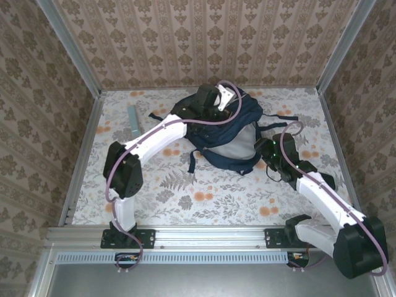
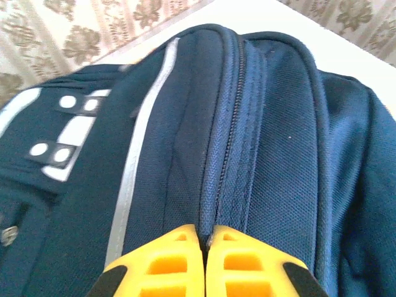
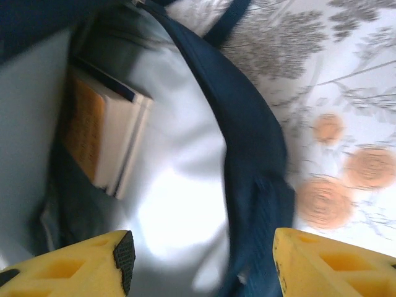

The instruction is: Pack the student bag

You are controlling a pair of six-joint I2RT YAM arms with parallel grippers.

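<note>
While I watch from above: one student bag [image 1: 232, 139] lies on the table [image 1: 185, 201], past centre, long axis far-left to near-right, grey-lined mouth facing near-right | left wrist: navy fabric, white stripes, one zipper [image 2: 230, 130]; left gripper [image 2: 205, 238] pinched closed at that seam | right wrist: right gripper [image 3: 204, 253] spread wide at the mouth, one orange book [image 3: 86, 130] inside.
</note>
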